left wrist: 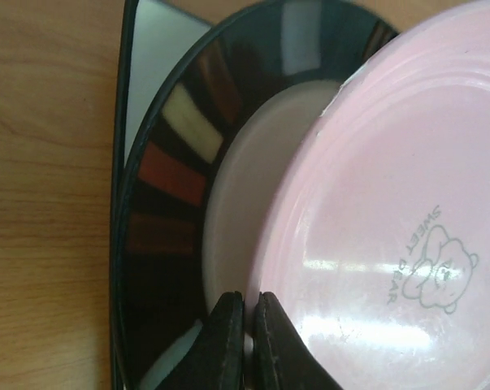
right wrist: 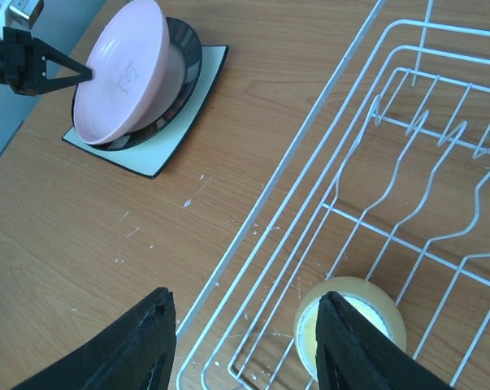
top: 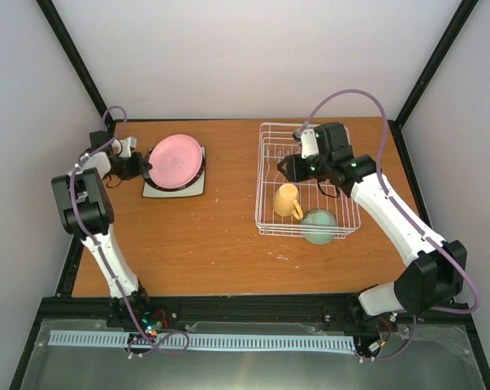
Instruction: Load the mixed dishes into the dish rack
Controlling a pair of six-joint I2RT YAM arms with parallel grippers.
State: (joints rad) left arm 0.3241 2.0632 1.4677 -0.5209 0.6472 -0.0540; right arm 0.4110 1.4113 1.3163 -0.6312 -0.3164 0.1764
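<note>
Top camera first: the pink round plate (top: 176,160) is at the far left of the table (top: 220,236). It is stacked on a black-rimmed round plate (top: 197,174), which lies on a white square plate (top: 175,192). The left gripper (top: 146,167) is right at the pink plate's left edge. Across on the right stands the dish rack (top: 265,175), a white wire basket. The pale yellow mug (top: 287,201) is inside it and the mint-green bowl (top: 318,226) is at its near right corner. The right gripper (top: 284,168) hangs over the rack's middle.

Down to the left wrist, and the two black fingers are pinched together on the pink plate's rim, pads all but meeting. The plate is glossy pale pink with faint rings. Its grey print reads "SWEET BEAR", curved beside a little bear drawing. Beneath it the black rim shines, patterned with red and cream blocks. A corner of the square plate shows behind, with a dark line along its edge.

Right wrist now: the jaws stand apart with nothing between them, above the rack's edge wires. The mug sits just below the right finger, base towards the camera. In the distance the pink plate is tilted, its left edge raised at the left gripper's tips and its other side down in the black-rimmed plate.
</note>
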